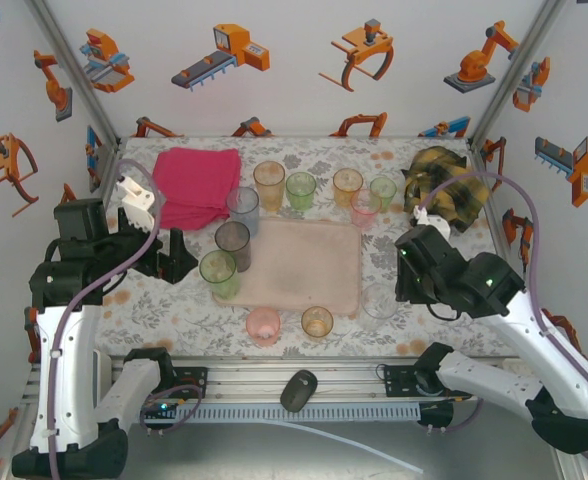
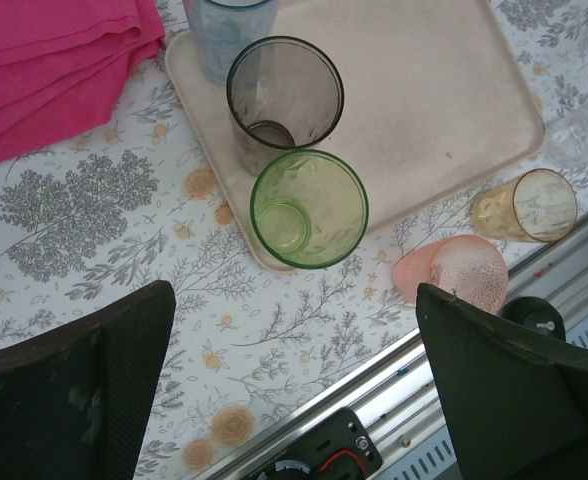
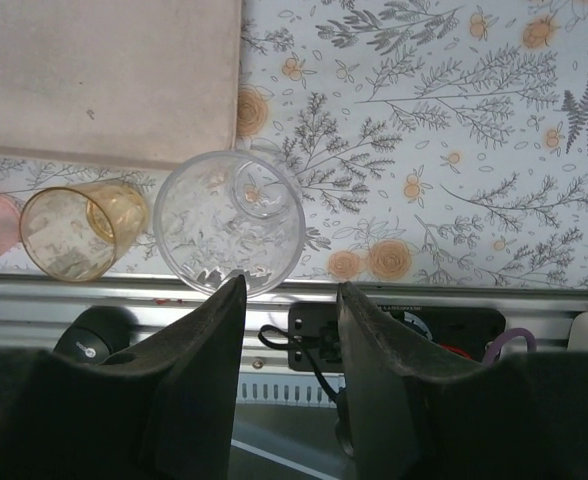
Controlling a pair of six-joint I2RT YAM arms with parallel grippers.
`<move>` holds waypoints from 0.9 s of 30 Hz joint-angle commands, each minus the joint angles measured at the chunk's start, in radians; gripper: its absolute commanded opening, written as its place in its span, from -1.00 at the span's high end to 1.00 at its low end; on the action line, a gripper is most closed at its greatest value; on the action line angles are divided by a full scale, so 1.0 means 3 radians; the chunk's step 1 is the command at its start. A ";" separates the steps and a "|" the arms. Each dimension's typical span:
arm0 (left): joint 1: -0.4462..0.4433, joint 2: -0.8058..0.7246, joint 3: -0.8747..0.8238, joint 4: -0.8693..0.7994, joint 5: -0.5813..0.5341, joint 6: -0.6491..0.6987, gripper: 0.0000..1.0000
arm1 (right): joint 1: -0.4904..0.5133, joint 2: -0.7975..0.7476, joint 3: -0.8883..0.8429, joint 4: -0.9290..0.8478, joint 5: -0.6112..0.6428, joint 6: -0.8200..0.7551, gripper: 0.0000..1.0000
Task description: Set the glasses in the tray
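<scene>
The pale pink tray [image 1: 309, 265] lies mid-table. Along its left edge stand a pale blue glass [image 1: 242, 208], a smoky grey glass [image 2: 284, 95] and a green glass [image 2: 309, 208]. Several more glasses stand on the cloth behind the tray. In front of it are a pink glass [image 1: 263, 325], an orange glass [image 3: 72, 232] and a clear glass [image 3: 229, 220]. My left gripper [image 2: 294, 340] hangs wide open left of the green glass, holding nothing. My right gripper [image 3: 289, 285] is open just right of the clear glass; one fingertip [image 3: 232, 290] overlaps its rim, and the gap is empty.
A folded magenta cloth [image 1: 196, 185] lies at the back left. A brown and yellow object [image 1: 444, 188] sits at the back right. An aluminium rail [image 1: 304, 385] with a dark mouse-like object [image 1: 298, 390] runs along the near edge. Patterned walls close three sides.
</scene>
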 commanded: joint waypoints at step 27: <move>0.0133 0.0515 0.0608 -0.0084 0.0170 -0.0097 -0.98 | -0.0489 0.0181 -0.0787 0.0544 -0.0595 -0.0067 0.20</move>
